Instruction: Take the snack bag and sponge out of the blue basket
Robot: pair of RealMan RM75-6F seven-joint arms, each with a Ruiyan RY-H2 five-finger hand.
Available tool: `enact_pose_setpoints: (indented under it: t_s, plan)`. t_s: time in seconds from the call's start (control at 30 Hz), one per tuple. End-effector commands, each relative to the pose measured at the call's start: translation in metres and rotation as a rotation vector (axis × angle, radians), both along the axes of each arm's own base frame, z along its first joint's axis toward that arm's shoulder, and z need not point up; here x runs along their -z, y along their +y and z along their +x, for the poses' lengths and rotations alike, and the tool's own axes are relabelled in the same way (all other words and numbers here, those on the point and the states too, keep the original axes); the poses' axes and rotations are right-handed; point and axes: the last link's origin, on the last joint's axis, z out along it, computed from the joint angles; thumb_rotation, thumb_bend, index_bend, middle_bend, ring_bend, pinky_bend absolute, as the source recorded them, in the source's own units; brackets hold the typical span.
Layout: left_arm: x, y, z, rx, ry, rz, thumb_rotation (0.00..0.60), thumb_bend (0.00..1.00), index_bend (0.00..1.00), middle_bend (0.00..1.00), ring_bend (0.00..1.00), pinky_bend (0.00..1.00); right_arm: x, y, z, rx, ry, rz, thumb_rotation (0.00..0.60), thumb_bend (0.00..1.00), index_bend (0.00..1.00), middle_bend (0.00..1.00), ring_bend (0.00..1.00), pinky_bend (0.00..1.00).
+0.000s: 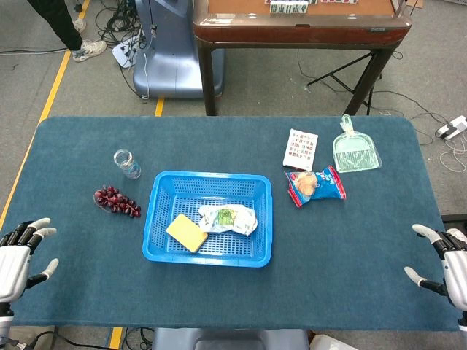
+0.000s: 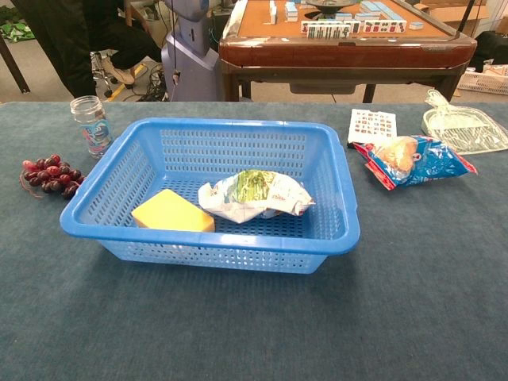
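A blue basket (image 1: 158, 201) (image 2: 333, 190) stands on the middle of the table. Inside it lie a yellow sponge (image 1: 187, 232) (image 2: 172, 212) at the left and a white and green snack bag (image 1: 229, 219) (image 2: 252, 194) beside it at the right. My left hand (image 1: 17, 251) hangs open at the table's near left edge, far from the basket. Over at the near right edge my right hand (image 1: 446, 266) is open too, fingers spread. Neither hand shows in the chest view.
A bunch of dark grapes (image 1: 117, 202) (image 2: 50, 175) and a small glass jar (image 1: 127, 163) (image 2: 90, 125) lie left of the basket. To its right are a blue chip bag (image 1: 315, 185) (image 2: 417, 159), a white card (image 1: 300, 149) (image 2: 372, 125) and a green dustpan (image 1: 355, 150) (image 2: 463, 127).
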Motion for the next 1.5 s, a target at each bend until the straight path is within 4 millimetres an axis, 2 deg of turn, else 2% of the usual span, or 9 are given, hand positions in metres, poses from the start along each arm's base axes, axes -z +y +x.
enact_pose_setpoints:
  t_s: [0.03,0.47,0.63,0.8,1.1,1.3,1.5]
  plan:
    - [0.000,0.000,0.001,0.001,0.000,0.000,0.600,0.27,0.38,0.21,0.17,0.24,0.000,0.000,-0.001,0.004,-0.001,-0.001,0.600,0.11,0.24,0.34,0.30,0.39]
    - [-0.002,0.000,0.004,0.004,0.007,0.013,0.600,0.27,0.38,0.21,0.17,0.24,0.001,0.000,-0.002,-0.009,-0.007,0.009,0.600,0.11,0.24,0.34,0.30,0.39]
    - [-0.003,-0.001,0.005,0.004,0.011,0.012,0.600,0.27,0.38,0.21,0.17,0.24,0.005,-0.013,0.008,-0.076,0.004,0.071,0.600,0.11,0.24,0.34,0.30,0.39]
    - [-0.003,-0.002,0.006,0.007,0.011,0.013,0.600,0.27,0.38,0.21,0.17,0.24,0.011,-0.042,0.041,-0.241,0.028,0.169,0.600,0.11,0.24,0.34,0.30,0.39]
    - [-0.004,-0.005,0.008,0.011,0.012,0.017,0.600,0.27,0.38,0.21,0.17,0.24,0.037,-0.103,0.117,-0.479,0.045,0.410,0.600,0.11,0.24,0.32,0.30,0.39]
    - [-0.004,-0.005,0.007,0.007,0.013,0.019,0.600,0.27,0.38,0.21,0.17,0.24,0.073,-0.147,0.169,-0.572,0.030,0.556,0.600,0.11,0.23,0.28,0.25,0.39]
    - [-0.007,-0.006,0.006,0.004,0.022,0.025,0.600,0.27,0.38,0.21,0.17,0.24,0.112,-0.183,0.203,-0.594,0.045,0.644,0.600,0.10,0.12,0.23,0.19,0.37]
